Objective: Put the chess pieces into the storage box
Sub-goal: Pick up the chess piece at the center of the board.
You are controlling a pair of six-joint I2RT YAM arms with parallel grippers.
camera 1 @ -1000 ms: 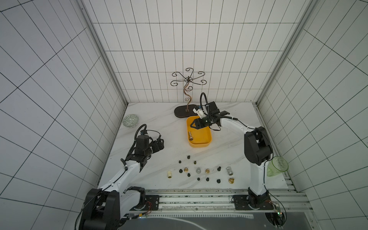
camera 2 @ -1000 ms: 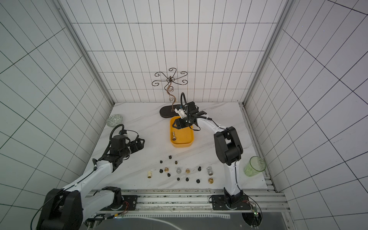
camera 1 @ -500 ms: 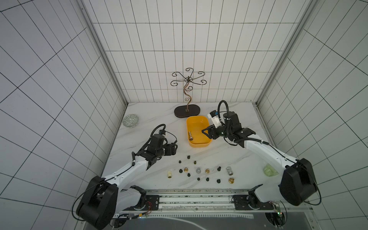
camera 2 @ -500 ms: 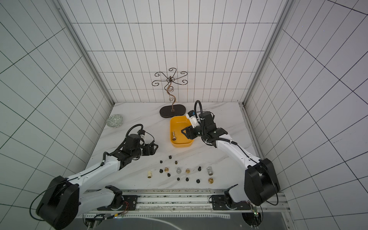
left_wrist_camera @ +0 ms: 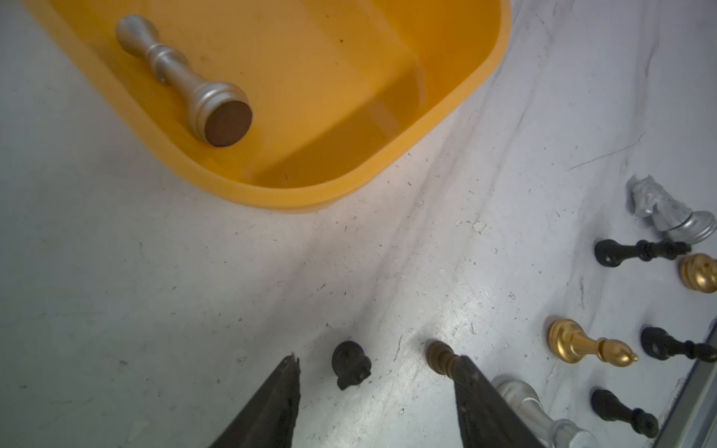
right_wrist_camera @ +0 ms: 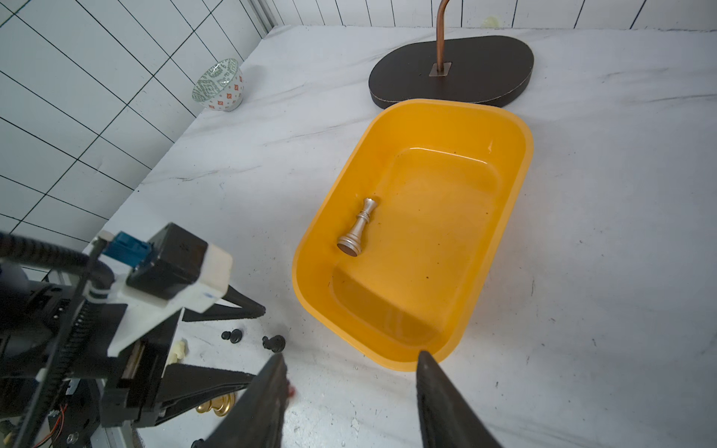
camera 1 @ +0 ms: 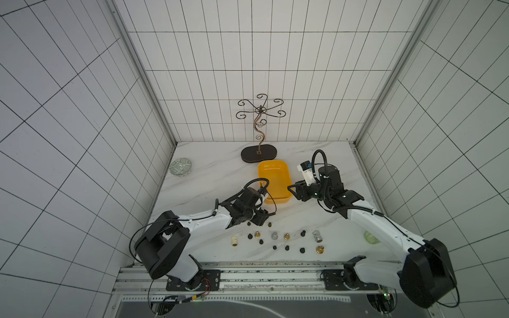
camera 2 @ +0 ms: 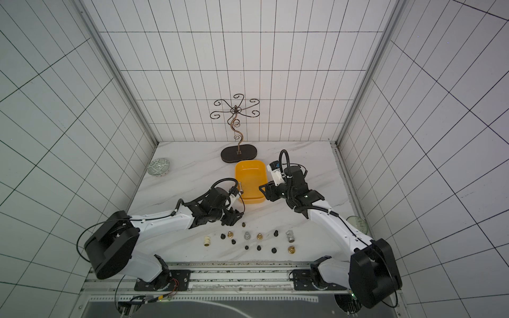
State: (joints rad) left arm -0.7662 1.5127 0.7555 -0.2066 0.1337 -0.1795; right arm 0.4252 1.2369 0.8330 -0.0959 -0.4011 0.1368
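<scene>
The yellow-orange storage box (camera 1: 272, 163) (camera 2: 249, 162) sits mid-table. One silver chess piece (right_wrist_camera: 359, 227) (left_wrist_camera: 182, 77) lies in it. Several chess pieces stand in rows near the front edge, among them a cream one (camera 1: 234, 241), a gold one (camera 1: 287, 236) and a silver one (camera 1: 317, 236). My left gripper (left_wrist_camera: 376, 360) (camera 1: 257, 220) is open and low over the table. A black pawn (left_wrist_camera: 351, 364) stands between its fingers, untouched. A brown piece (left_wrist_camera: 440, 355) stands against one finger. My right gripper (right_wrist_camera: 351, 357) (camera 1: 292, 189) is open and empty beside the box's right near corner.
A wire stand on a dark oval base (camera 1: 259, 154) stands just behind the box. A patterned bowl (camera 1: 180, 166) sits at the far left by the wall. A green cup (camera 2: 358, 224) is at the right edge, behind my right arm.
My left gripper has swung forward and right to the pieces, and its jaws are still open around the black pawn. My right gripper has left the box and drawn back to its right near corner.
</scene>
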